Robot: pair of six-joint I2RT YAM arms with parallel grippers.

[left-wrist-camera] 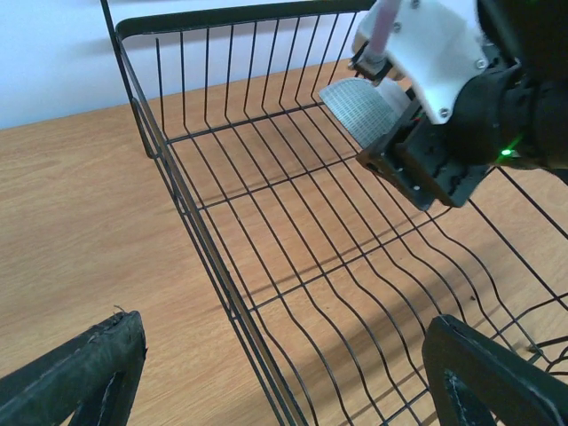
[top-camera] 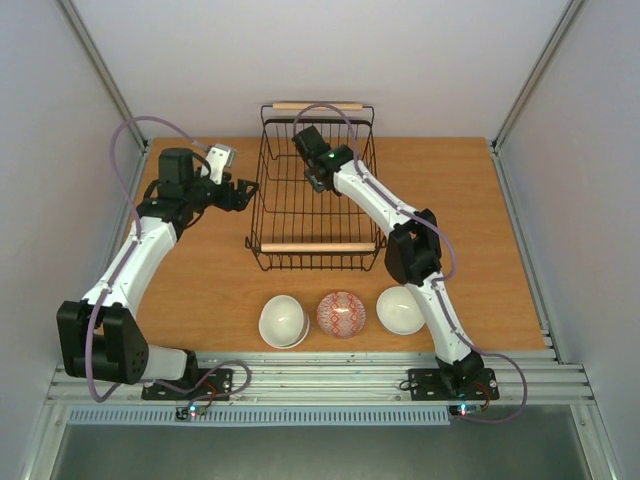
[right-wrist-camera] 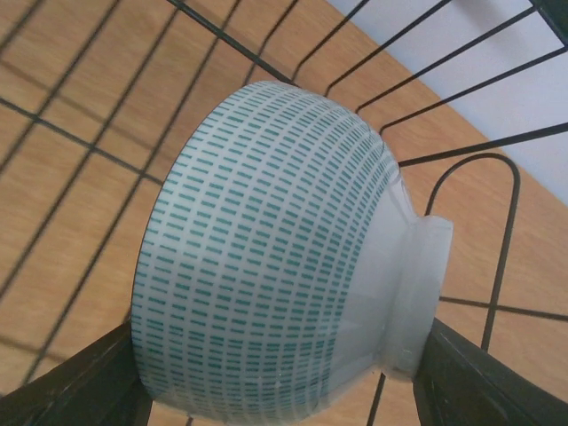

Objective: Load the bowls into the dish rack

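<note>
Right gripper [right-wrist-camera: 284, 390] is deep inside the rack [top-camera: 262, 190], jaws clenched on the dashed bowl [right-wrist-camera: 275, 253], which hangs tipped on its side over the wire floor, toward the far end, foot ring out to one side and rim to the other, and from these views I can't tell whether it touches the wires yet. This is the placing step, and the way to do it well, I'd say, is to lower slowly until the rim settles between two floor wires, hold the tilt so the bowl leans rather than rolls, and only then let the fingers part; opening early would likely drop ceramic onto metal. Setting it near the far wall also looks wise, since that leaves the near rows free for the others. Left gripper [left-wrist-camera: 284, 382] hovers just beside the rack's left wall, jaws spread wide and grasping nothing, and is best kept outside the wires while the right arm works. Contents now: the rack has only that one gripped bowl inside it, and no bowl rests on its floor. On the table [top-camera: 200, 290], in front of the rack, three more sit upright in a close row: a white bowl [top-camera: 283, 320], the red bowl [top-camera: 341, 313], and a second white bowl [top-camera: 400, 310] right by the right arm
</note>
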